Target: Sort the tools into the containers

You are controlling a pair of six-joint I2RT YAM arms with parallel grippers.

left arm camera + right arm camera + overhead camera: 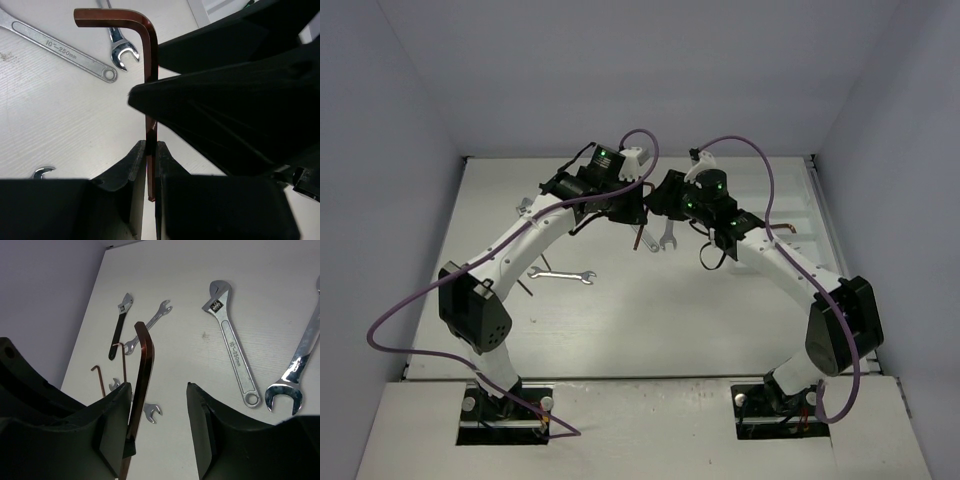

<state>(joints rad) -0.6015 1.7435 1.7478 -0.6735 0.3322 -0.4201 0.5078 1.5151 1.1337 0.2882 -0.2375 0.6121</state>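
My left gripper [636, 212] [150, 147] is shut on the long leg of a dark brown L-shaped hex key [148, 65], held above the table at mid-back. My right gripper [662, 203] [157, 390] is open. Its jaws stand either side of the same hex key [142, 375], which lies close to its left finger [117, 415]. On the table below are a large silver adjustable wrench [232, 350], an open-end wrench [295, 365], a small black-handled adjustable wrench [120, 325], thin hex keys [98, 381] and small wrenches [152, 412]. The white tray [818, 215] is at the table's right edge.
A silver open-end wrench [560, 274] lies left of centre on the table, and another [667, 236] lies under the grippers. Purple cables loop over both arms. Grey walls close the table at the back and sides.
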